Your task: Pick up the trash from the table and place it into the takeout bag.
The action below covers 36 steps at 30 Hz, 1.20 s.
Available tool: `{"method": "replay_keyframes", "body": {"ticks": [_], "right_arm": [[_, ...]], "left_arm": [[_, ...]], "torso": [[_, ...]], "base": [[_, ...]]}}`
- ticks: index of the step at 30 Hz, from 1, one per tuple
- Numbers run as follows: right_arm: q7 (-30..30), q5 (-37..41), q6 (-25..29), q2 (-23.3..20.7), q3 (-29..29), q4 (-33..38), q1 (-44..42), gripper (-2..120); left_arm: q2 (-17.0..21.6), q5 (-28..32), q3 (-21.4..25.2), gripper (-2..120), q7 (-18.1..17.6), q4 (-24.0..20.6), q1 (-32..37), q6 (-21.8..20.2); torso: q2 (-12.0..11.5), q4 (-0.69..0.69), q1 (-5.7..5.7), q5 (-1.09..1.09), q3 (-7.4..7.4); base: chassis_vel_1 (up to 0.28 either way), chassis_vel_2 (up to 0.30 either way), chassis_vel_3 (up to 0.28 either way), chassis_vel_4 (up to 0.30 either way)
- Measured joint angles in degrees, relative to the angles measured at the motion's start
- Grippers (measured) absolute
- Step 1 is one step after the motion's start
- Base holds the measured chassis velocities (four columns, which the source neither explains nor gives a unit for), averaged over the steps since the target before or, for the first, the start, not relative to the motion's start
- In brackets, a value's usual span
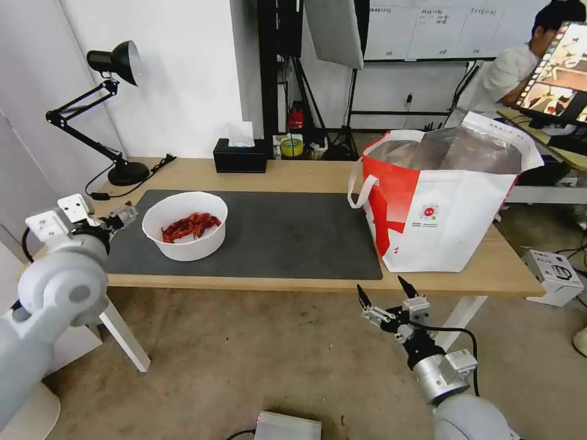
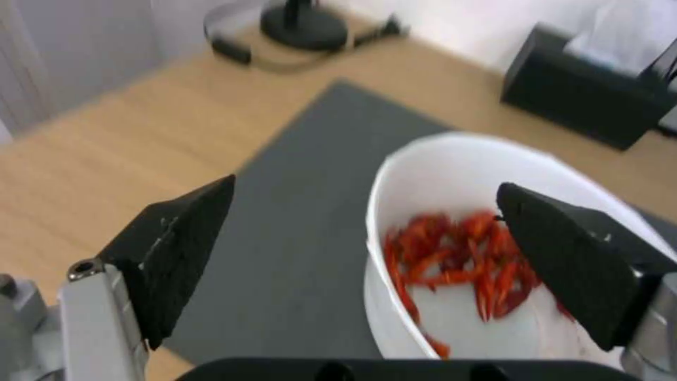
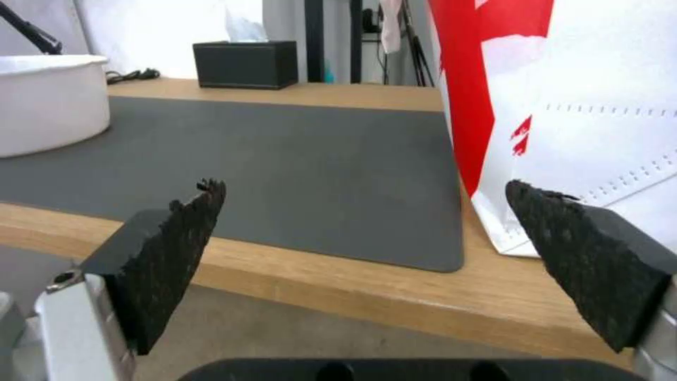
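Note:
The trash on the table (image 1: 293, 174) is a white round bowl (image 1: 184, 226) holding red crayfish shells (image 1: 191, 226), standing at the left end of the dark grey mat (image 1: 287, 232). My left gripper (image 1: 124, 215) hovers open just left of the bowl. In the left wrist view this gripper (image 2: 367, 184) is still short of the bowl's rim (image 2: 479, 169), with nothing between its fingers. The takeout bag (image 1: 440, 201) stands open at the table's right end. My right gripper (image 1: 382, 287) is open, slightly above table height and in front of the table edge (image 3: 353, 280), left of the bag (image 3: 578, 106).
A black desk lamp (image 1: 116, 110) stands at the back left corner and a black tissue box (image 1: 240, 156) at the back middle. On the floor lie a silver box (image 1: 287, 426) near my base and a white box (image 1: 555, 275) at the right.

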<state>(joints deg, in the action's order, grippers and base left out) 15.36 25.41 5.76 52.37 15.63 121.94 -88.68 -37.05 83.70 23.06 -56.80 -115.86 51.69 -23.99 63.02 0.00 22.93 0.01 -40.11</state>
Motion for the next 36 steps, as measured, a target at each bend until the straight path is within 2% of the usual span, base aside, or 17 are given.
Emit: {"method": "replay_keyframes", "body": {"ticks": [5, 9, 11, 13, 25, 28, 29, 31, 32, 34, 35, 36], "right_arm": [[0.0, 0.0, 0.0, 0.0, 0.0, 0.0, 0.0, 100], [0.0, 0.0, 0.0, 0.0, 0.0, 0.0, 0.0, 100], [0.0, 0.0, 0.0, 0.0, 0.0, 0.0, 0.0, 100], [0.0, 0.0, 0.0, 0.0, 0.0, 0.0, 0.0, 100], [0.0, 0.0, 0.0, 0.0, 0.0, 0.0, 0.0, 100], [0.0, 0.0, 0.0, 0.0, 0.0, 0.0, 0.0, 100], [0.0, 0.0, 0.0, 0.0, 0.0, 0.0, 0.0, 100], [0.0, 0.0, 0.0, 0.0, 0.0, 0.0, 0.0, 100], [0.0, 0.0, 0.0, 0.0, 0.0, 0.0, 0.0, 100], [0.0, 0.0, 0.0, 0.0, 0.0, 0.0, 0.0, 100], [0.0, 0.0, 0.0, 0.0, 0.0, 0.0, 0.0, 100], [0.0, 0.0, 0.0, 0.0, 0.0, 0.0, 0.0, 100]], "left_arm": [[-1.2, 5.2, -5.0, 100, -1.9, 4.7, -6.8, -2.8], [-1.9, 6.9, -7.9, 100, -3.6, 7.7, -9.9, -5.6], [-1.9, 6.9, -7.9, 100, -3.6, 7.7, -9.9, -5.6], [-3.0, 8.2, -10.4, 100, -4.7, 10.6, -12.6, -7.2], [-4.8, 11.6, -14.6, 100, -7.3, 16.1, -17.8, -8.8], [-4.8, 12.9, -15.4, 90, -8.3, 17.1, -19.0, -9.7], [-4.8, 12.9, -15.4, 90, -8.3, 17.1, -19.0, -9.7], [-4.9, 13.9, -16.2, 80, -9.2, 17.7, -19.8, -10.1], [-4.9, 13.9, -16.2, 80, -9.2, 17.7, -19.8, -10.1], [-5.2, 14.9, -16.9, 68, -10.1, 18.5, -20.7, -10.5], [-5.2, 14.9, -16.9, 68, -10.1, 18.5, -20.7, -10.5], [-5.2, 15.4, -17.2, 63, -10.4, 18.7, -21.1, -10.7]], "torso": [[0.0, -0.01, 0.0, 0.0, 0.0], [0.0, 0.0, 0.0, 0.0, 0.0], [0.0, 0.0, 0.0, 0.0, 0.0], [0.0, 0.0, 0.0, -0.01, 0.0], [0.0, 0.0, 0.0, -0.01, 0.0], [0.0, 0.0, -0.01, -0.01, 0.01], [0.0, 0.0, -0.01, -0.01, 0.01], [0.0, 0.0, -0.01, -0.01, 0.0], [0.0, 0.0, -0.01, -0.01, 0.0], [0.0, 0.0, 0.0, -0.01, 0.01], [0.0, 0.0, 0.0, -0.01, 0.01], [0.0, 0.0, 0.0, -0.01, 0.01]], "base": [[0.0, 0.0, 0.0, 0.0], [0.0, 0.0, 0.0, 0.0], [0.0, 0.0, 0.0, 0.0], [0.0, 0.0, 0.0, 0.0], [0.0, 0.0, 0.0, 0.0], [0.0, 0.0, 0.0, 0.0], [0.0, 0.0, 0.0, 0.0], [0.0, 0.0, 0.0, 0.0], [0.0, 0.0, 0.0, 0.0], [0.0, 0.0, 0.0, 0.0], [0.0, 0.0, 0.0, 0.0], [0.0, 0.0, 0.0, 0.0]]}}
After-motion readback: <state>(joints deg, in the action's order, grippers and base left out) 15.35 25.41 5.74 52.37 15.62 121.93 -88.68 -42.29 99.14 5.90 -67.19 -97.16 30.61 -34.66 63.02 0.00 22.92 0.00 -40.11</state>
